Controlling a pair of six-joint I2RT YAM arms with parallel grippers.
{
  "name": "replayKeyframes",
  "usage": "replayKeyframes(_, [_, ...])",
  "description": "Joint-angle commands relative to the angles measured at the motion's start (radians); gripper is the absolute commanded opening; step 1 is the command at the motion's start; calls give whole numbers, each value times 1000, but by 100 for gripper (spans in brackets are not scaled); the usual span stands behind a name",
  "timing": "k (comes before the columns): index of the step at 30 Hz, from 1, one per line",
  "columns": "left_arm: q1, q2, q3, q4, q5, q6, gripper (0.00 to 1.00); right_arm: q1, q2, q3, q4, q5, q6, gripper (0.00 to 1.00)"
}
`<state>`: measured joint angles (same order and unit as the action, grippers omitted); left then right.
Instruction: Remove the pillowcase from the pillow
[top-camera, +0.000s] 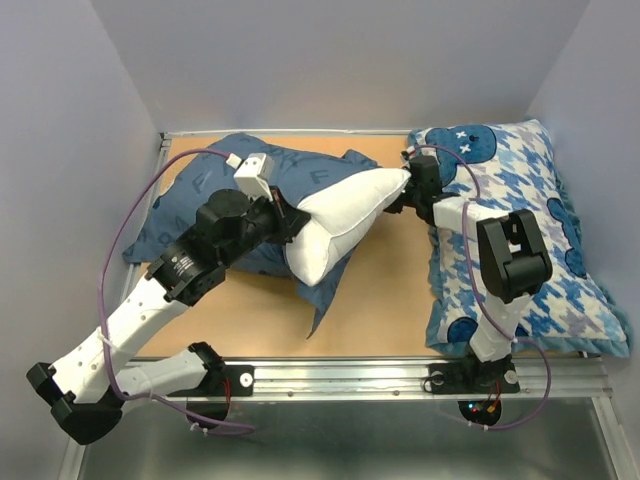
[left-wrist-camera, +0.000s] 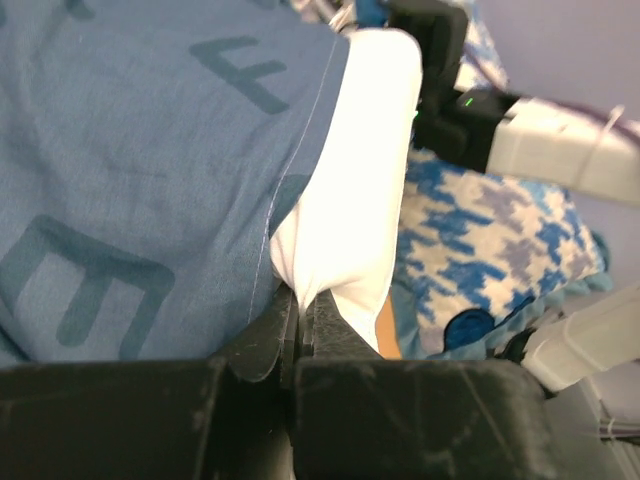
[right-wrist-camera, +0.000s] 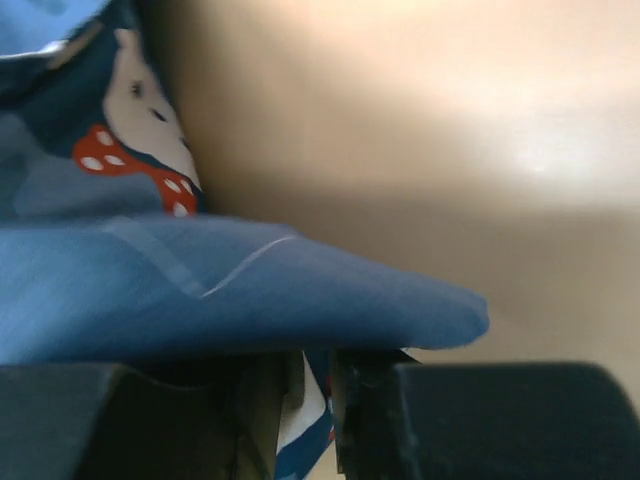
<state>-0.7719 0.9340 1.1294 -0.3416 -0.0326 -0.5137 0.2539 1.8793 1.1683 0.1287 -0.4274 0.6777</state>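
The dark blue pillowcase (top-camera: 200, 205) lies bunched at the left of the table. The white pillow (top-camera: 345, 215) sticks out of it toward the right. My left gripper (top-camera: 297, 225) is shut where pillow meets case. In the left wrist view the left gripper (left-wrist-camera: 302, 310) pinches a fold of the white pillow (left-wrist-camera: 350, 200), with the pillowcase (left-wrist-camera: 140, 170) hem against its left finger. My right gripper (top-camera: 408, 185) is opening at the pillow's far corner. In the right wrist view the right gripper (right-wrist-camera: 318, 380) has white-and-blue cloth between its jaws, and pillowcase (right-wrist-camera: 150, 290) cloth hangs over the fingers.
A blue-and-white houndstooth pillow (top-camera: 530, 160) with blue bear shapes lies along the right side, under my right arm; it also shows in the left wrist view (left-wrist-camera: 470, 240). The tan table (top-camera: 390, 290) shows between the pillows. A metal rail (top-camera: 350, 378) runs along the near edge.
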Motion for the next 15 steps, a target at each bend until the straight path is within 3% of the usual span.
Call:
replayKeyframes(1, [-6,26,159,298,2,-39,0,114,-38,30,73,11,-44,30])
replayKeyframes(5, [-6,61,164,337,-145,-37,0,88,-133,-79,63,47,23,51])
replayKeyframes(9, [-3,92,165,406,-246,-43,0,82,-336,-145,19,110,45,72])
replayKeyframes(15, [-1,146,141,444,-285,-72,0,74,-535,-139,-168,271,68,81])
